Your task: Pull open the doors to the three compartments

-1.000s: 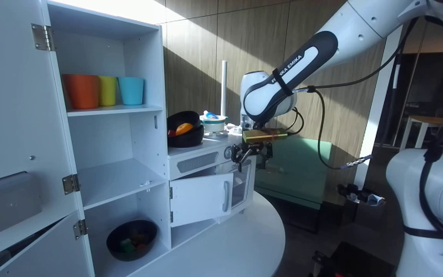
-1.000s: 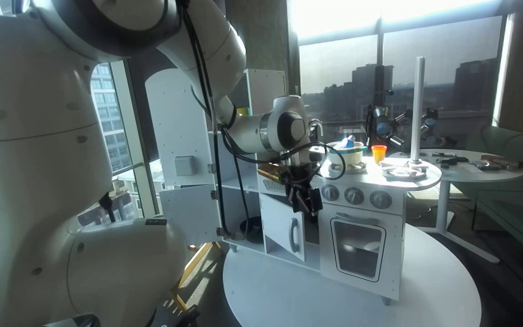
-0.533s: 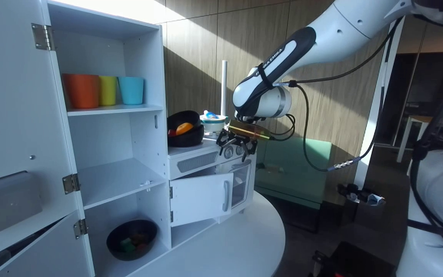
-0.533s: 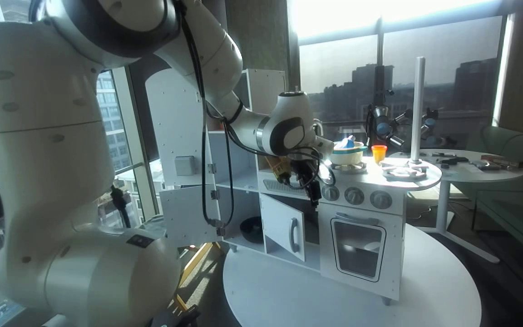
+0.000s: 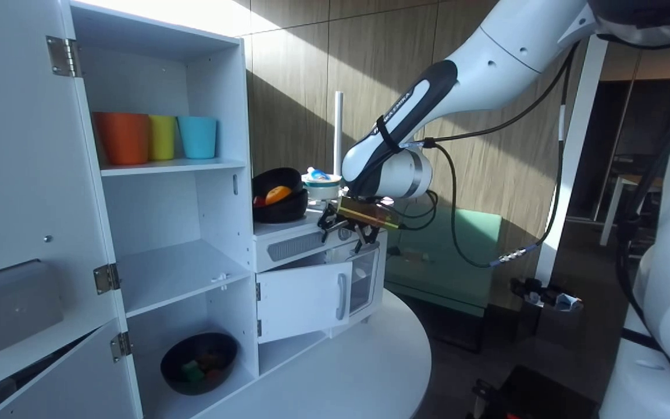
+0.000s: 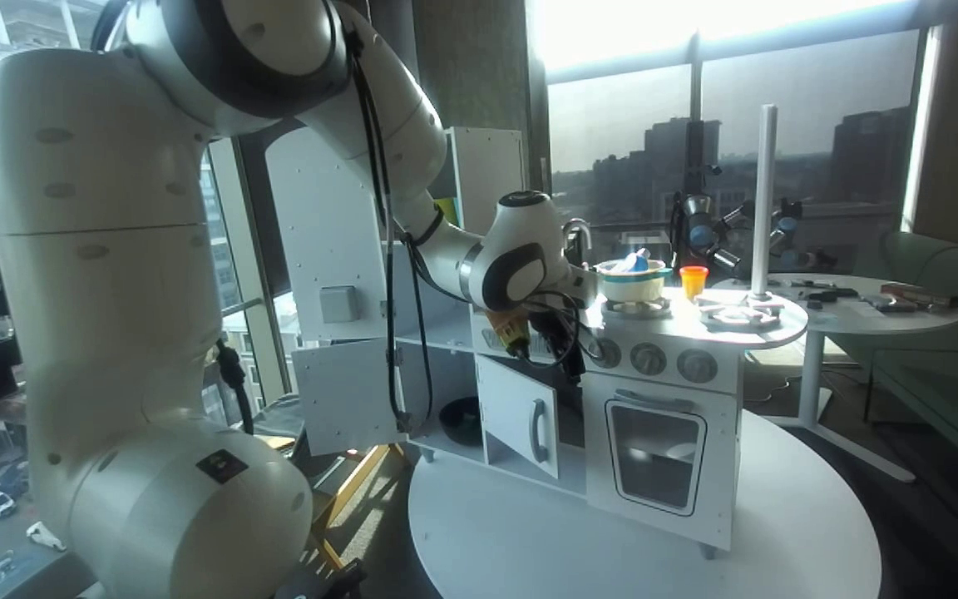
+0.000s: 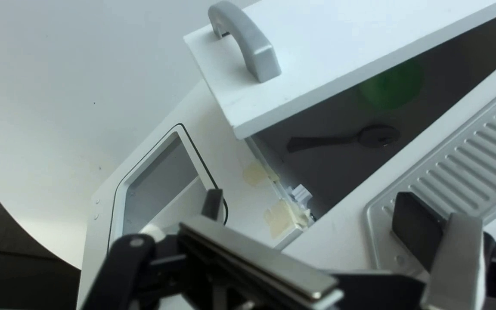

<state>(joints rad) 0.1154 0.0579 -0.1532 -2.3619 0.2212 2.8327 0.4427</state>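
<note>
This past second I'm swinging the end effector (image 5: 341,242), spread and empty, toward the grille (image 5: 295,247), but the ajar door (image 5: 301,304) below isn't budging and the oven door (image 6: 659,453) beside it is staying closed, so I'm likely still needing a pull there.

We've got glare blazing atop the window (image 6: 733,108), sunlight slanting across the wall (image 5: 393,75), gloom inside the compartment (image 7: 325,172)!

Smooth matt door (image 7: 342,38), satin handle (image 7: 250,41), shiny metal hinge (image 5: 65,56), wood-grained wall (image 5: 384,75), ribbed grille (image 7: 467,165)
</note>
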